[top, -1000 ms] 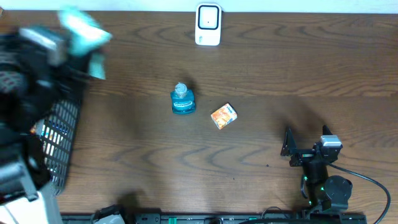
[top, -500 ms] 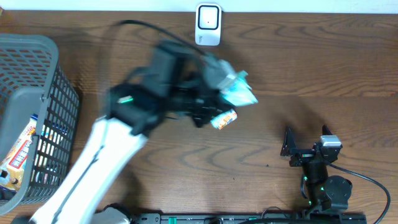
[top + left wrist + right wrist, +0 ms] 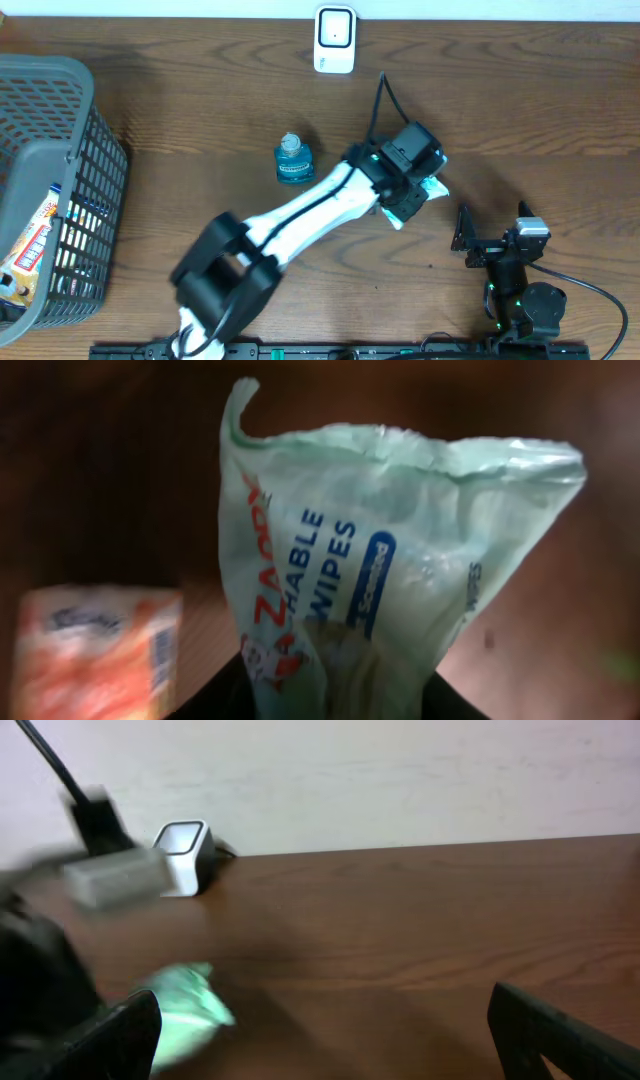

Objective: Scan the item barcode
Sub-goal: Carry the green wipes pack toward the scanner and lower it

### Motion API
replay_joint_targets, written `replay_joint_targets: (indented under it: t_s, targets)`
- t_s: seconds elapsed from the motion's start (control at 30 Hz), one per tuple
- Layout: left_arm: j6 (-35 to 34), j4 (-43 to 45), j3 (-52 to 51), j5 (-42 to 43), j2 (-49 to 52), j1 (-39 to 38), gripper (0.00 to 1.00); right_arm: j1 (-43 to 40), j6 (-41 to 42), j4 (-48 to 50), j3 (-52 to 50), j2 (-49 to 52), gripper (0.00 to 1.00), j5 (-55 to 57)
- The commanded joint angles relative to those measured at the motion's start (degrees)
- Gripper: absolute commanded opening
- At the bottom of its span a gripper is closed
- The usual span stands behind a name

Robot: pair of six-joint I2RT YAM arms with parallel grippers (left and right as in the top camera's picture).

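Currently: wipes pack [image 3: 400, 550], clamped at its lower end in your left gripper [image 3: 418, 190], above the counter [image 3: 540, 100], well apart from the scanner [image 3: 334, 40]. Right gripper [image 3: 492, 232]: jaws apart, empty. Barcode not visible, possibly on the far face; turn it to the scanner window.

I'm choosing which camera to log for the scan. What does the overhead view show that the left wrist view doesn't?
Only overhead: the basket, the scanner, the bottle and the left arm stretched across the table. Only left wrist: the print on the wipes pack and an orange box beside it. Both: the wipes pack, held in the left gripper.
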Motion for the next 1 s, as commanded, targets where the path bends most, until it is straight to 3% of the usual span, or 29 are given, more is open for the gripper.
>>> replay_joint_targets:
  t_s: [0.0,0.07,0.2,0.3,0.5,0.53,0.63,0.73,0.87,0.97]
  targets:
    - [-18.86,2.25,0.20,-4.68,3.67,0.22,0.36,0.24,0.50,-0.20,-0.07,-0.24,0.99,-0.13]
    - [-23.41,2.29,0.20,-8.90,5.22,0.22,0.36,0.24,0.50,-0.20,-0.07,-0.24,0.99,-0.13]
    - [-24.37,2.08,0.20,-15.54,5.68,0.26,0.36,0.24,0.50,-0.20,-0.07,-0.24,0.99,-0.13]
    - [-24.37,2.29,0.20,-19.91,5.64,0.72,0.47,0.24,0.50,-0.20,-0.07,-0.24,0.99,-0.13]
    - [-24.37,2.25,0.20,-20.61,5.64,4.15,0.51,0.24,0.52,-0.17,-0.07,-0.24,0.99,-0.13]
    - [-24.37,2.25,0.22,-20.61,5.62,4.55,0.56,0.24,0.50,-0.20,-0.07,-0.24,0.99,-0.13]
    - [-24.30,2.16,0.44,-20.57,4.24,5.55,0.85,0.24,0.50,-0.20,-0.07,-0.24,0.99,-0.13]
    - [-20.92,1.86,1.88,-18.49,-0.13,5.79,0.96,0.24,0.50,-0.20,-0.07,-0.24,0.99,-0.13]
    - [-13.73,1.81,4.92,-16.92,-9.14,5.25,0.98,0.24,0.50,-0.20,-0.07,-0.24,0.99,-0.13]
    - [-12.02,2.23,6.36,-17.40,-18.08,5.46,0.98,0.24,0.50,-0.20,-0.07,-0.24,0.99,-0.13]
